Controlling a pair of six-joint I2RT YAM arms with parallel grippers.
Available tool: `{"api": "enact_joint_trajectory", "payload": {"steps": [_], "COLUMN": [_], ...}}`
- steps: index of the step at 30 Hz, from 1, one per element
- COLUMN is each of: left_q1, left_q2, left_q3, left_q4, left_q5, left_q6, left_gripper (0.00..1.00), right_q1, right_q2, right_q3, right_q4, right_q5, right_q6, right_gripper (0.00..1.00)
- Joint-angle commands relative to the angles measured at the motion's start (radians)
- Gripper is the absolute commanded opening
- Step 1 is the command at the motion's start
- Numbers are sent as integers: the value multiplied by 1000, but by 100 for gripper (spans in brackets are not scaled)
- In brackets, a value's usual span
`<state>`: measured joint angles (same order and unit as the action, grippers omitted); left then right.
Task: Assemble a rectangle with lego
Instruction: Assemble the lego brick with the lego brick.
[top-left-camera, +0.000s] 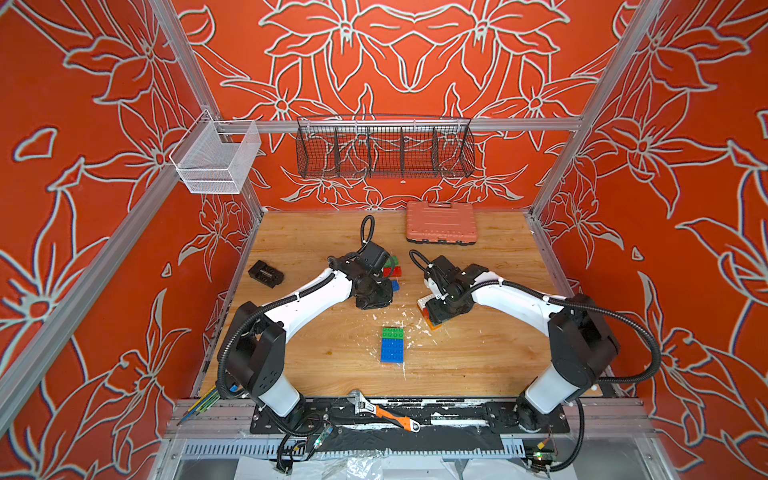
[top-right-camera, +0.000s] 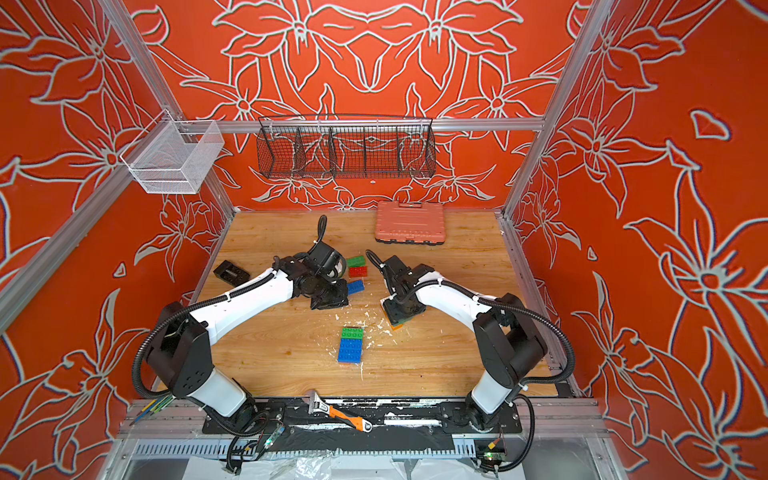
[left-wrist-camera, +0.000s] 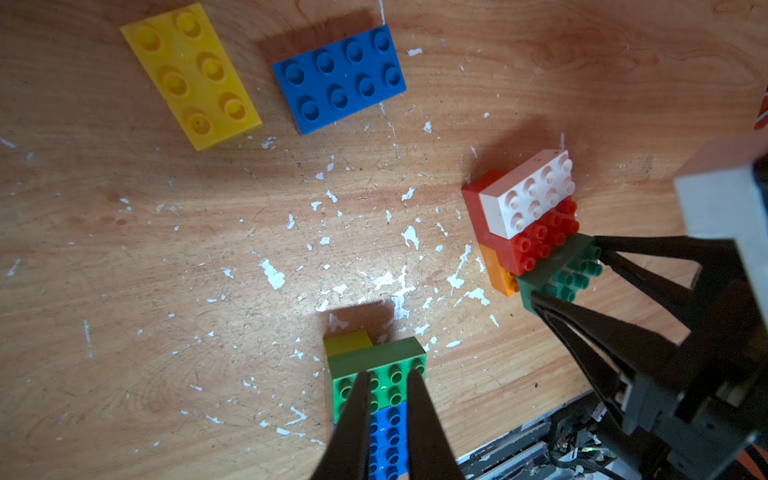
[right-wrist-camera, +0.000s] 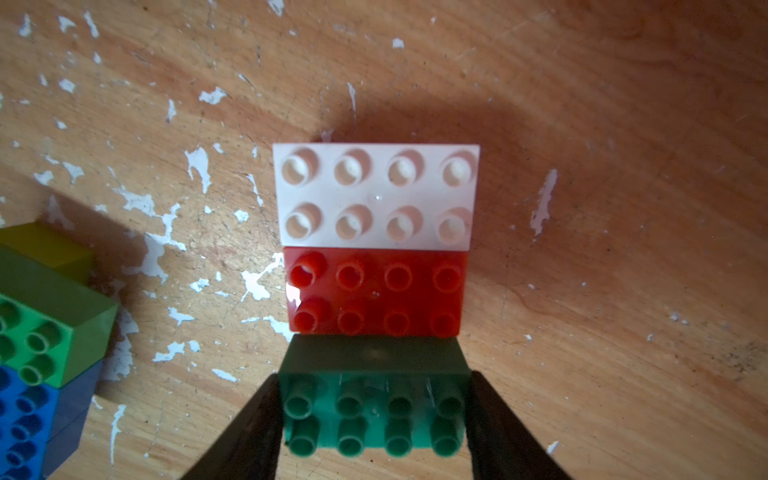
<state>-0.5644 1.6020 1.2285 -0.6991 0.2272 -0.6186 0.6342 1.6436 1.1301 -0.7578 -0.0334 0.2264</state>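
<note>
My right gripper (right-wrist-camera: 374, 376) is shut on a dark green lego brick (right-wrist-camera: 374, 411), its fingers on the brick's two short ends. That brick butts against a red brick (right-wrist-camera: 374, 297) beside a white one (right-wrist-camera: 376, 195). An orange brick (left-wrist-camera: 498, 274) shows under them. My left gripper (left-wrist-camera: 388, 376) hovers almost shut, a narrow slit between its fingers and nothing in it. It hangs above and away from a flat row of lime (top-left-camera: 392, 333) and blue bricks (top-left-camera: 392, 351). In the left wrist view a yellow brick (left-wrist-camera: 191, 75) and a blue brick (left-wrist-camera: 338, 79) lie loose.
Loose green (top-right-camera: 355, 261), red (top-right-camera: 358, 271) and blue bricks (top-right-camera: 355, 286) lie beyond the left arm. A salmon-pink case (top-left-camera: 440, 222) sits at the back, a black block (top-left-camera: 266, 273) at the left. A wrench (top-left-camera: 382, 411) lies on the front rail. Baskets (top-left-camera: 384, 147) hang above.
</note>
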Motion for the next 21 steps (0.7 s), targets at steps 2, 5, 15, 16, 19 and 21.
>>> {"api": "enact_joint_trajectory", "payload": {"steps": [2,5,15,16,19,21], "left_q1": [-6,-6,-6,-6,-6,-6], "left_q2": [3,3,4,4,6,7], "left_q3": [-6,-4,0,0,2,2], "left_q4": [-11,-13,-16,-16,-16,-14], "left_q5": [4,4,2,0,2,2], "left_q6": [-5,-6,-1,0,0,0], "left_gripper": [16,16,16,16,16,16], "right_q1": [-3,-3,-3,-3,-3,-2], "right_q2": [21,33,62,65,78,81], "right_q3": [28,29,34,34,39,34], "right_q4": [-11,-7,3,3,-10,-11], "right_q5": [21,20,11,14,28,31], "right_q6": [14,14,14,15,14,13], "right_gripper": [36,36,36,36,36,36]}}
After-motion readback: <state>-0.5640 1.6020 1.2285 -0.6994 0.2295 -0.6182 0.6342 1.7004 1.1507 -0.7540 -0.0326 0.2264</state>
